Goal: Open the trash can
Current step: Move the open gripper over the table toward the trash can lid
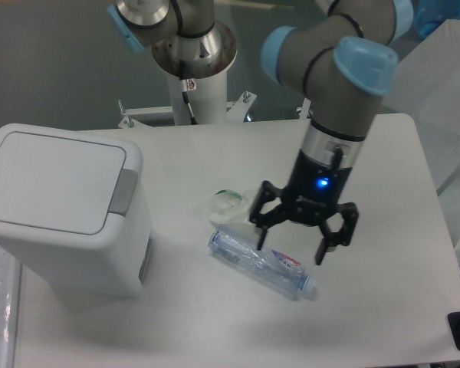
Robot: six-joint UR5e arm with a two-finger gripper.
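Trash can (pixel 61 211) lid sat fully closed, grey button tab (pixel 123 192) untouched; gripper (pixel 291 244), fingers spread and empty, hung above bottle (pixel 261 263), well apart from it.

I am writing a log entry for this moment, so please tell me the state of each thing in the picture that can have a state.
Large white boxy plastic trash can: upright, flat lid closed, grey push-button tab not touched.
Clear plastic bottle: lying on its side on the white table.
Crumpled clear plastic wrapper: lying on the table beside the bottle.
Black two-finger pincer: open, empty, over the bottle, far from the trash can.
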